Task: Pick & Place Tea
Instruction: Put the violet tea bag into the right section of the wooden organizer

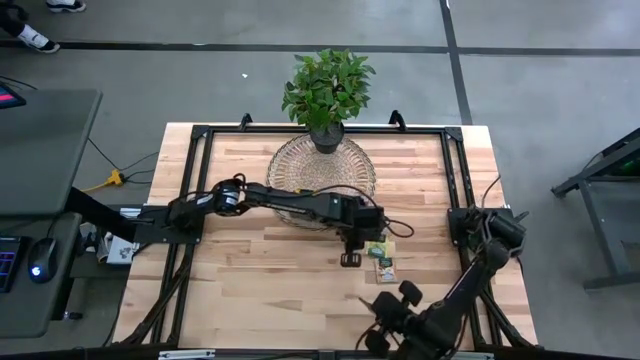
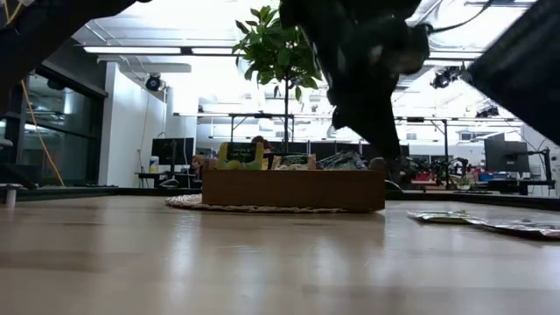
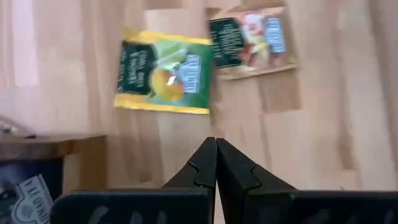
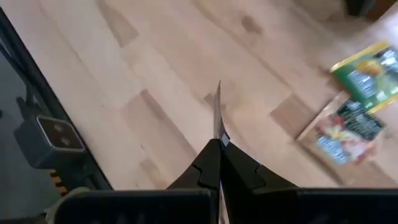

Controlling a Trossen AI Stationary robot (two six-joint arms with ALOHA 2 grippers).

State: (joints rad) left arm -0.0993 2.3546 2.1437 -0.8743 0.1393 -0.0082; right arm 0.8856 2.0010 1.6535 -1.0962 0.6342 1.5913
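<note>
Two flat square sachets, one yellow-green (image 1: 377,250) and one pale, dark-labelled (image 1: 385,267), lie on the wood. The left gripper (image 1: 350,259), fingers pressed together and empty, hovers just at their nine o'clock, nearer than the shut right gripper (image 1: 383,300).

Plant (image 1: 326,88): at the table's (image 1: 250,280) far edge, middle, on the mat's far part.
Mat (image 1: 300,160): on the table under the plant and the tray.
Tray (image 2: 293,189): on the mat, sachets standing in it.
Two sachets (image 1: 381,259): flat on the table, right of centre, touching each other, in front of the tray.
Left gripper (image 1: 350,259): just left of the two sachets.
Right gripper (image 1: 385,302): near the front edge, before the sachets.
</note>
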